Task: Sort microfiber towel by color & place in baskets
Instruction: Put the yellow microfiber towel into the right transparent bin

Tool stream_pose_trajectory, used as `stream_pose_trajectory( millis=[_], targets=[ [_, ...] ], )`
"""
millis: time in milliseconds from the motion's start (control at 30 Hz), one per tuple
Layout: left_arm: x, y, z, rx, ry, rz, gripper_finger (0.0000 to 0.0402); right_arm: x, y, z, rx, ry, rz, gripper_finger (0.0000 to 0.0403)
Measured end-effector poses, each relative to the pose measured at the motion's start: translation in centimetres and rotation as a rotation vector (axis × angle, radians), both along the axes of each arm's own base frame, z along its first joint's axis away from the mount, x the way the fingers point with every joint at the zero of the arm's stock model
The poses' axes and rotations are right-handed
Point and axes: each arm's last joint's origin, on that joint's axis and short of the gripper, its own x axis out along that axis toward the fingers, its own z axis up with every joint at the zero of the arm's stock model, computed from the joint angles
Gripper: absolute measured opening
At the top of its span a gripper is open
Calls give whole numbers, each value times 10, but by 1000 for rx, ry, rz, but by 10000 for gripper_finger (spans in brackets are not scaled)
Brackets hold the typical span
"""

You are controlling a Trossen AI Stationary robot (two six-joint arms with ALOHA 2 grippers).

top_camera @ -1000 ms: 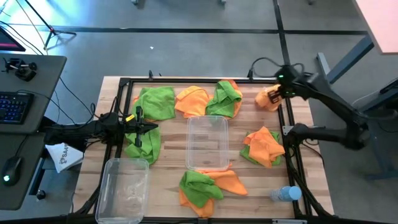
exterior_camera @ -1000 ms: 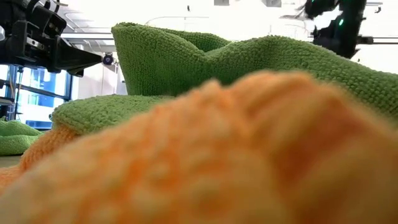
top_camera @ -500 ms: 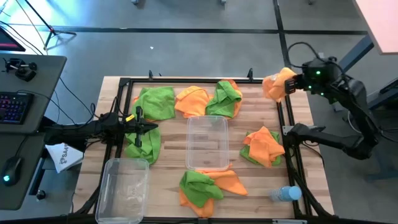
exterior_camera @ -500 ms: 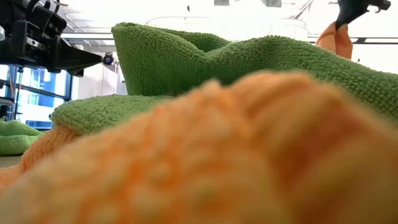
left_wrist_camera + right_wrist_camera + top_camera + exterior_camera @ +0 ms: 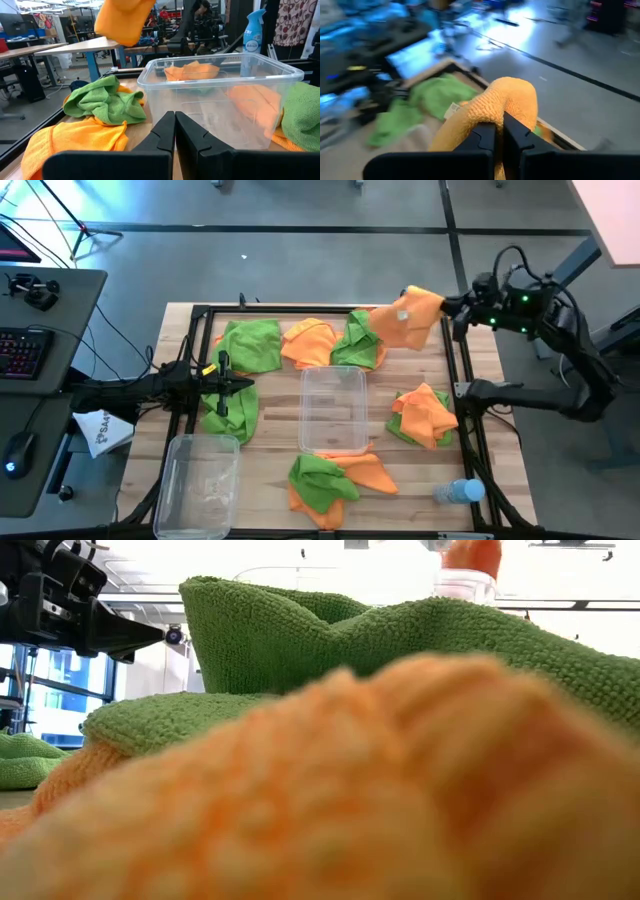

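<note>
From above, the right gripper (image 5: pixel 446 307) had swung inward since half a second earlier, carrying its clamped orange towel (image 5: pixel 406 319) from the table's far right corner to above the far edge, near the middle basket (image 5: pixel 333 410). The left gripper (image 5: pixel 243 384) had not moved, fingers pressed together, empty, over a green towel (image 5: pixel 229 411). Two clear baskets showed, the second (image 5: pixel 196 484) at the near left corner, both empty. On the wooden table (image 5: pixel 271 443) lay roughly five green and four orange cloths, and a spray bottle (image 5: pixel 459 492). The floor was grey.

At table height, green cloth (image 5: pixel 400 635) and blurred orange cloth (image 5: pixel 330 800) filled the frame.

The left wrist saw the basket (image 5: pixel 220 100), with desks behind.

The right wrist showed orange pile (image 5: pixel 495 107) pinched.
</note>
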Motion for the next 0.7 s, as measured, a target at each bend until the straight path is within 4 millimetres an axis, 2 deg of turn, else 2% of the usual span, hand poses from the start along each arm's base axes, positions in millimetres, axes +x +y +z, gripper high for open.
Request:
stream_pose_trajectory(
  millis=[133,400,700],
  targets=[
    [0,0,0,0,0,0,0,23,9,4,-19,-41,157,0],
    [0,0,0,0,0,0,0,82,37,-1,-33,-55,422,0],
    [0,0,0,0,0,0,0,133,68,-27,-37,74,598,0]
  ],
)
